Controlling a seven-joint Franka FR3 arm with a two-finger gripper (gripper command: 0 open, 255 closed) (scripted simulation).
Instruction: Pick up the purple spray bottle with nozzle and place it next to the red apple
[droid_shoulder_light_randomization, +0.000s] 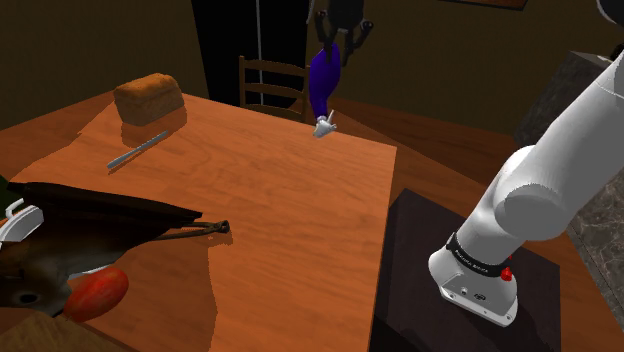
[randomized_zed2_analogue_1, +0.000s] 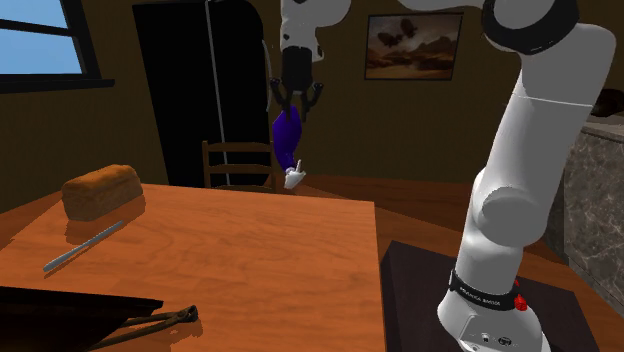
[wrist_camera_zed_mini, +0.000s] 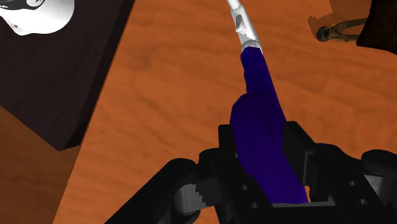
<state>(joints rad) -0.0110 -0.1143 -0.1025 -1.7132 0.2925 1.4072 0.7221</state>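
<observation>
Nearest in the shoulder view, a red apple (droid_shoulder_light_randomization: 97, 293) is lying at the lower left corner of the wooden worktop (droid_shoulder_light_randomization: 290, 230), tucked against a dark shape that cannot be made out. Dark pliers (droid_shoulder_light_randomization: 205, 231) are lying just beyond that shape, their jaws pointing toward the middle of the worktop. At the shoulder view's lower right, the white arm (droid_shoulder_light_randomization: 540, 180) is rising from its dark stand (droid_shoulder_light_randomization: 420, 280), which is sitting against the worktop's edge.

Farther back, toward the shoulder view's left, a grey knife (droid_shoulder_light_randomization: 137, 151) is lying flat on the worktop. Beyond it a brown loaf of bread (droid_shoulder_light_randomization: 148, 98) is sitting near the far corner.

Above the far edge, the black gripper (droid_shoulder_light_randomization: 340, 45) is hanging in the air and clamping the purple spray bottle (droid_shoulder_light_randomization: 322, 80). In the wrist view its fingers (wrist_camera_zed_mini: 299, 143) are pressing on both sides of the bottle's body. The bottle is dangling upside down and slightly tilted, with its white nozzle (droid_shoulder_light_randomization: 324, 126) pointing down. It is clear of the wood and well apart from the apple, which is at the opposite, near end.

Behind the bottle, a wooden chair (droid_shoulder_light_randomization: 272, 85) is standing at the far side of the worktop. Behind that, a tall black fridge-like cabinet is standing against the wall. In the second exterior view, a framed picture (randomized_zed2_analogue_1: 413, 45) is hanging on the brown wall.
</observation>
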